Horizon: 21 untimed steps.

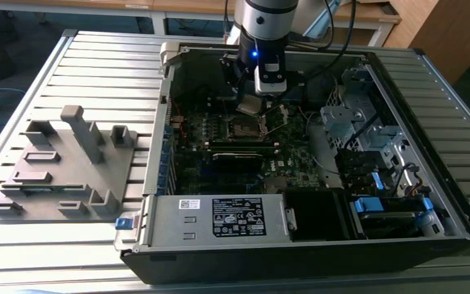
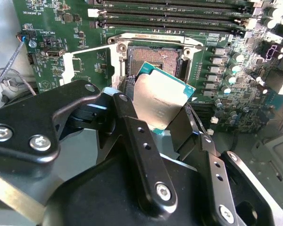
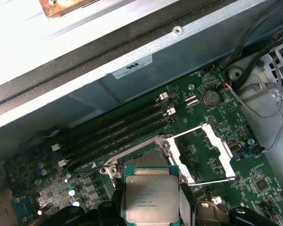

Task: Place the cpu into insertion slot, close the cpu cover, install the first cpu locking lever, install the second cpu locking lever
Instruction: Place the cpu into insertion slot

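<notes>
Clamped in the gripper (image 2: pixel 155 110): the cpu (image 2: pixel 161 96), metal face tilted, held just above the insertion slot (image 2: pixel 153 55), apart from it and seemingly not yet square over it. Standing open beside the slot, clear of the way down: the cpu cover (image 3: pixel 221 150).

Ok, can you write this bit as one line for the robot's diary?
chip: held in fingers | socket: empty, chip close by | cover: open

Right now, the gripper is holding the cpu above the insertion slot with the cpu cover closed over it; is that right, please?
Not quite: the cpu cover is open, swung clear of the insertion slot, as the first wrist view shows. The gripper does hold the cpu above the slot.
</notes>
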{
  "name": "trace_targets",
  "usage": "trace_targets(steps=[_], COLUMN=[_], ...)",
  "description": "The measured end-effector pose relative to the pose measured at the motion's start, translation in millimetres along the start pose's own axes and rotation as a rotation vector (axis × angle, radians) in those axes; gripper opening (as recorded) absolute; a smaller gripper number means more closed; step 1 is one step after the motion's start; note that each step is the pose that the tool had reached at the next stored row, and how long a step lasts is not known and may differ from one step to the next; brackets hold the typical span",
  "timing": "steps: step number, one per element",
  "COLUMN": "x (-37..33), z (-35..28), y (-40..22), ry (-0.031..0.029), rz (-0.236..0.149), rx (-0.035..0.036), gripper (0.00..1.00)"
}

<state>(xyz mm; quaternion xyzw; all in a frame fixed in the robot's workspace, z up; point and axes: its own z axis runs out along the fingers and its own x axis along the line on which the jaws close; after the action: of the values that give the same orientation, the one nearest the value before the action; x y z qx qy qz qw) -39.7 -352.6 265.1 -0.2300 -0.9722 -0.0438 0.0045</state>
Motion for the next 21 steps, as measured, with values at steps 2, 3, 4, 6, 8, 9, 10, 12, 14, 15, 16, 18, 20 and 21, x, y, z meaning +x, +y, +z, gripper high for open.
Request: trace_targets(steps=[2,3,4,6,8,9,10,12,14,15,16,18,20,21], x=[0.0,0.0,0.0,0.0,-0.1,-0.1,-0.1,0.0,0.0,0.0,-0.1,0.0,0.0,-0.1], z=[0.5,0.8,1.1,1.5,1.8,1.9,1.9,1.9,2.0,2.0,2.0,2.3,2.5,2.8], y=[-0.1,-0.1,-0.1,-0.1,-0.2,-0.2,-0.2,-0.2,-0.2,-0.2,-0.2,-0.2,-0.2,-0.2], ry=[-0.0024,-0.0039,-0.0053,-0.0084,-0.0113,-0.0123,-0.0126,-0.0127,-0.0127,-0.0127,-0.0129,-0.0146,-0.0175,-0.019], rz=[0.029,0.046,0.064,0.101,0.136,0.148,0.152,0.152,0.153,0.153,0.155,0.175,0.21,0.228], rx=[-0.001,-0.0015,-0.0019,-0.0028,-0.0038,-0.0041,-0.0042,-0.0044,-0.0044,-0.0044,-0.0045,-0.0052,-0.006,-0.0066], gripper=[0.54,0.54,0.54,0.54,0.54,0.54,0.54,0.54,0.54,0.54,0.54,0.54,0.54,0.54])
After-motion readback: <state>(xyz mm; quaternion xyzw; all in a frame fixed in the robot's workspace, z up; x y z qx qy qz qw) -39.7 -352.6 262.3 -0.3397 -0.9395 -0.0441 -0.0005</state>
